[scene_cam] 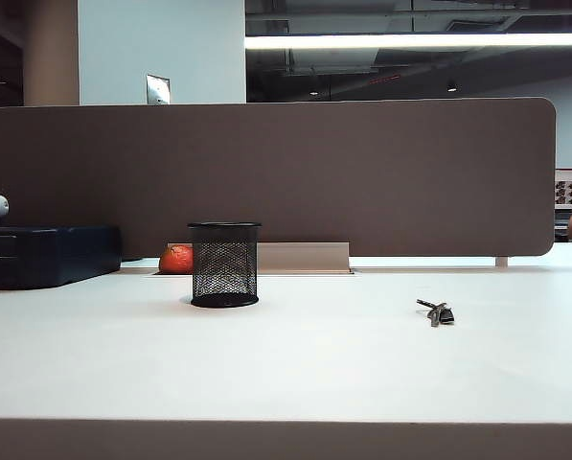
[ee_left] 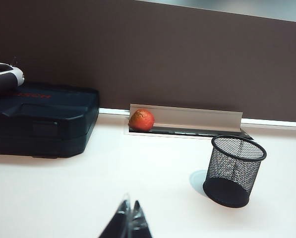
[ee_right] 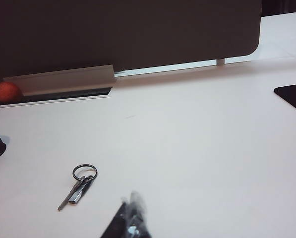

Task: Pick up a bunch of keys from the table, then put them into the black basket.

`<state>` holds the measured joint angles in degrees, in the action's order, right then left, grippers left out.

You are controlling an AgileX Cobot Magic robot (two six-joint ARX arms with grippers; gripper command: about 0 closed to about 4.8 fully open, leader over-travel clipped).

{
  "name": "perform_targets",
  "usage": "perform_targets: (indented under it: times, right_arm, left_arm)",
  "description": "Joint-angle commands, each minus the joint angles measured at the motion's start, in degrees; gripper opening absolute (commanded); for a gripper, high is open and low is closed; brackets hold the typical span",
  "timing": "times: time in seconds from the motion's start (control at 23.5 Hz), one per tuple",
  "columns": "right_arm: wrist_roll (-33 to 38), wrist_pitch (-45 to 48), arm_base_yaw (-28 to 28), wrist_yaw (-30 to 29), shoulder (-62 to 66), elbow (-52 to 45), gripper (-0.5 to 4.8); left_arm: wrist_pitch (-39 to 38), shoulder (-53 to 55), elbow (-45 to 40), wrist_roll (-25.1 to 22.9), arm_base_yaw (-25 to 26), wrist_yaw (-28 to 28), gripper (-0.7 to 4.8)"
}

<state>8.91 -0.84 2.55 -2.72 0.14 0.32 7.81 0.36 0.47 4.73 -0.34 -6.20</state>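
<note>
The wide, flat white table [scene_cam: 295,364] carries a small black wire-mesh cylindrical basket [scene_cam: 224,264], upright, left of the middle. A small bunch of dark grey metal keys [scene_cam: 438,312] lies flat well to its right. A dark blue-black rectangular plastic case [scene_cam: 46,255] sits at the far left. A round orange-red fruit [scene_cam: 176,260] rests at the back, just behind the basket.

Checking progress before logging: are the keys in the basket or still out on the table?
Out. The bunch of keys lies flat on the table, apart from the upright black basket.
</note>
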Motion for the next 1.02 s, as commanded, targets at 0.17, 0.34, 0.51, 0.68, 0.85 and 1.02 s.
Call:
perform_targets:
  times: [0.17,0.34,0.51,0.68,0.85,1.02]
  right_arm:
    - [-0.15,1.09,0.07,0.22,-0.04,0.02,-0.06]
    - [-0.15,1.09,0.07,0.22,-0.04,0.02,-0.06]
    - [-0.15,1.09,0.07,0.2,-0.04,0.02,-0.06]
    - [-0.15,1.11,0.07,0.2,-0.04,0.02,-0.06]
    - [-0.13,1.11,0.07,0.09,-0.04,0.44,-0.06]
    - [0.46,0.35,0.07,0.11,-0.04,2.91,-0.06]
  left_arm:
    - [0.39,0.0,0.15,0.02,0.0,-0.04,-0.05]
    - [0.39,0.0,0.15,0.02,0.0,-0.04,-0.05]
    - [0.42,0.0,0.15,0.02,0.0,-0.04,-0.05]
    - [0.42,0.0,0.15,0.04,0.0,-0.04,-0.05]
    - [0.42,0.0,0.22,0.04,0.0,-0.68,-0.05]
    - [0.33,0.0,0.98,0.09,0.0,-4.31,-0.05]
